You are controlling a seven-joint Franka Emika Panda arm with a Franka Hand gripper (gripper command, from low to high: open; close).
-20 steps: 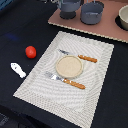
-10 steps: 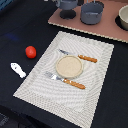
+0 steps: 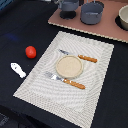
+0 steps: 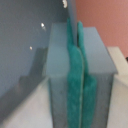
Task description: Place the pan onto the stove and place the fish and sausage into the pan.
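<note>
The grey-blue pan (image 3: 67, 6) is held just above the far left corner of the pinkish stove (image 3: 102, 31), partly cut off by the exterior view's top edge. The red sausage (image 3: 31, 51) lies on the dark table left of the placemat. The white fish (image 3: 18, 70) lies nearer, also left of the placemat. In the wrist view my gripper (image 4: 74, 30) fills the picture, its teal pads (image 4: 75, 75) pinching the pan's thin wall between them. A grey-blue surface (image 4: 25, 45) is behind it and pink stove colour (image 4: 107, 15) beside it. I cannot make out the gripper in the exterior view.
A taller grey pot (image 3: 92, 12) stands on the stove next to the pan, and a cream round bowl (image 3: 123, 19) at its right edge. A beige woven placemat (image 3: 35, 85) holds a tan plate (image 3: 68, 66) and two orange-handled pieces of cutlery (image 3: 75, 84).
</note>
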